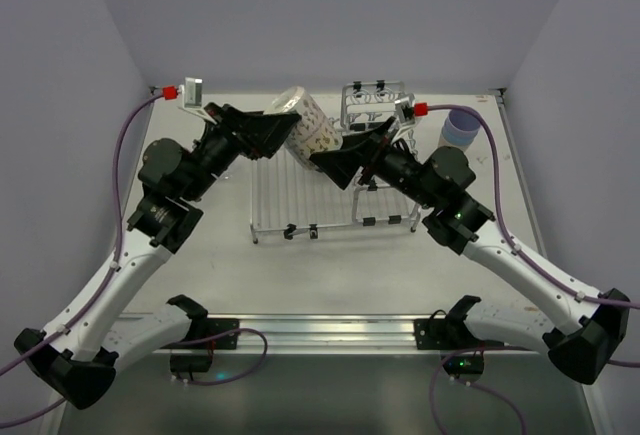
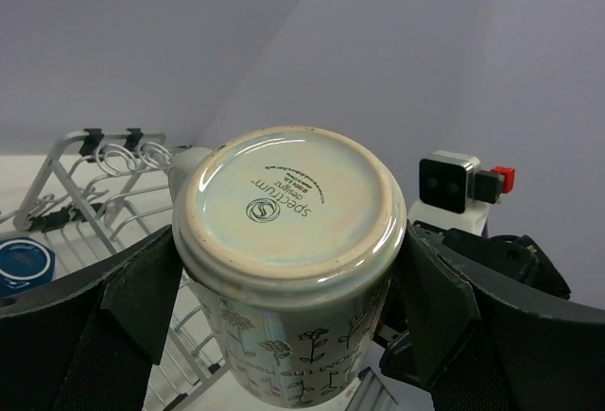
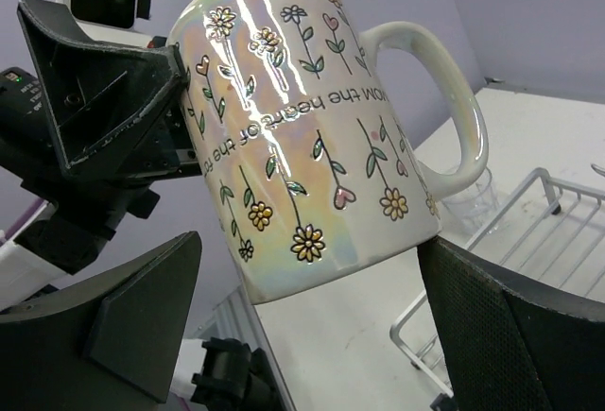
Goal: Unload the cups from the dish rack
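Note:
An iridescent cream mug (image 1: 310, 123) with drawn flowers hangs tilted in the air over the dish rack (image 1: 300, 200). My left gripper (image 1: 284, 131) is shut on it, with a finger pressed on each side near its base (image 2: 288, 213). The left gripper (image 2: 288, 283) sees the mug's underside. My right gripper (image 1: 336, 161) stands open around the mug's rim end (image 3: 312, 194). Its right finger (image 3: 529, 335) sits close under the handle side and its left finger (image 3: 113, 326) stays apart. The flat grid half of the rack below holds a dark blue cup.
A stack of pale blue and lavender cups (image 1: 460, 130) stands on the table right of the rack's taller basket (image 1: 375, 100). A dark blue cup (image 2: 24, 262) lies in the rack (image 2: 95, 194). A clear cup (image 3: 473, 198) stands beside the rack (image 3: 544, 217).

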